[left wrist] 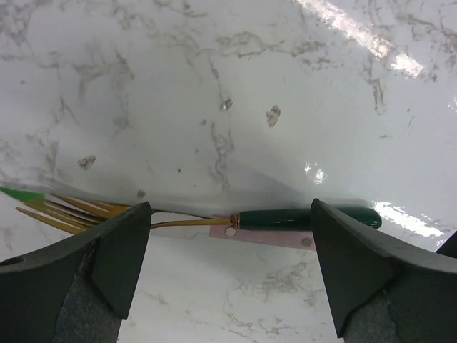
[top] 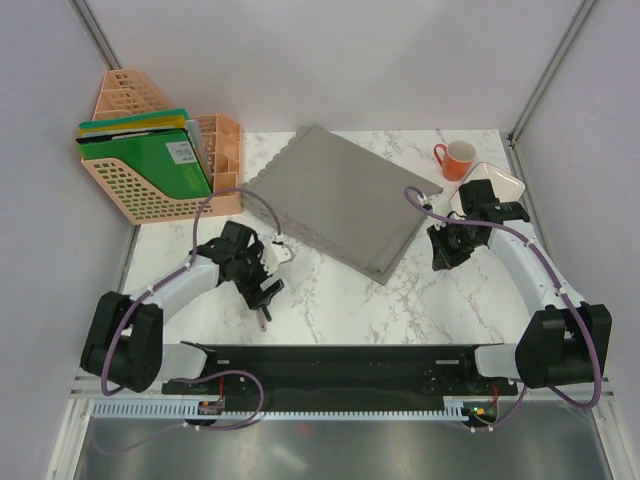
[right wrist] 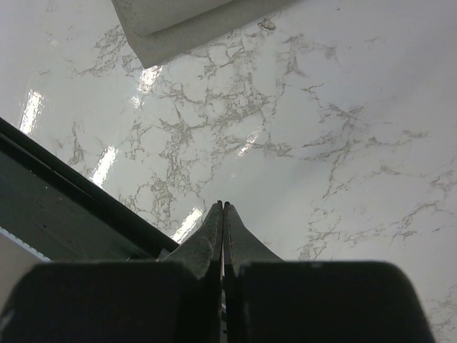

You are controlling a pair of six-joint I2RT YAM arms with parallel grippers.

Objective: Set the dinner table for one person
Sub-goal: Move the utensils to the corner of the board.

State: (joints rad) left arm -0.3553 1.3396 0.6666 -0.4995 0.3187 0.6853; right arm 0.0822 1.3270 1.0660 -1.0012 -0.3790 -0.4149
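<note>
The dinner table (top: 330,300) is white marble with grey veins. A fork (left wrist: 300,218) with gold tines and a dark green handle lies flat on it, over a small pink strip. My left gripper (left wrist: 228,250) stands open low over the table. The fork lies crosswise under its fingertips, untouched. In the top view the left gripper (top: 258,285) is at the table's front left. My right gripper (right wrist: 224,207) is shut on nothing, above bare marble, and stands at the right (top: 445,250), near the grey placemat (top: 330,195).
A peach file rack (top: 160,165) with green folders stands at the back left. An orange mug (top: 457,158) and a white plate (top: 495,183) sit at the back right, beside the right arm. The black rail (right wrist: 57,193) marks the near edge. The placemat's corner (right wrist: 178,28) shows ahead.
</note>
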